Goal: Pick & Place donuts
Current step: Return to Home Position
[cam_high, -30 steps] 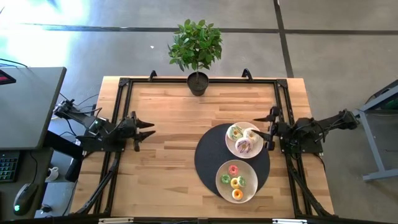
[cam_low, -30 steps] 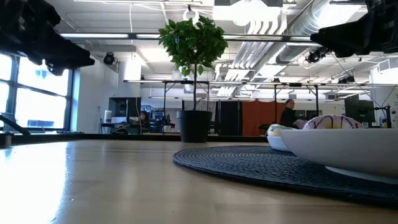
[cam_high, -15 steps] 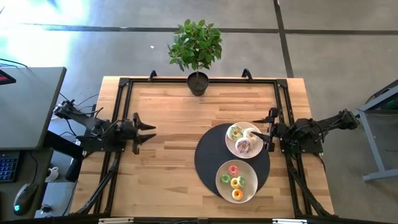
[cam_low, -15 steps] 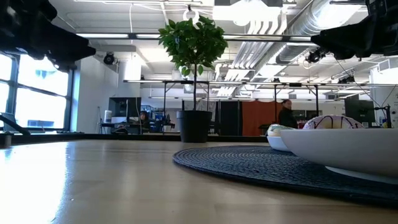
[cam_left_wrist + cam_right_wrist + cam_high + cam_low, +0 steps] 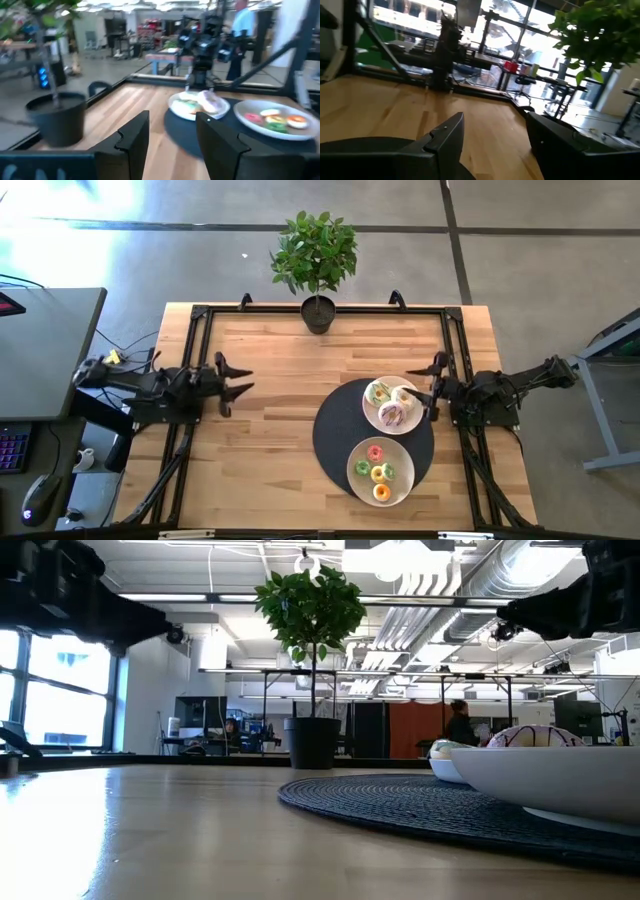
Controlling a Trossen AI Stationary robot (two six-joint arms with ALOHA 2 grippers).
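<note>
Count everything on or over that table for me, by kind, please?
Large donuts: 3
Small donuts: 5
Plates: 2
Mat: 1
Plant: 1
Grippers: 2, the left gripper and the right gripper, both open
Total: 14

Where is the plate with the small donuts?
High view: the plate sits on the dark mat, right-arm side, between the other plate and the table's bottom edge.

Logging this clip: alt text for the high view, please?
On a dark mat on the table, the upper plate holds three large donuts, the lower plate five small donuts. Both grippers are open and empty: left gripper at the table's left, right gripper by the upper plate.
</note>
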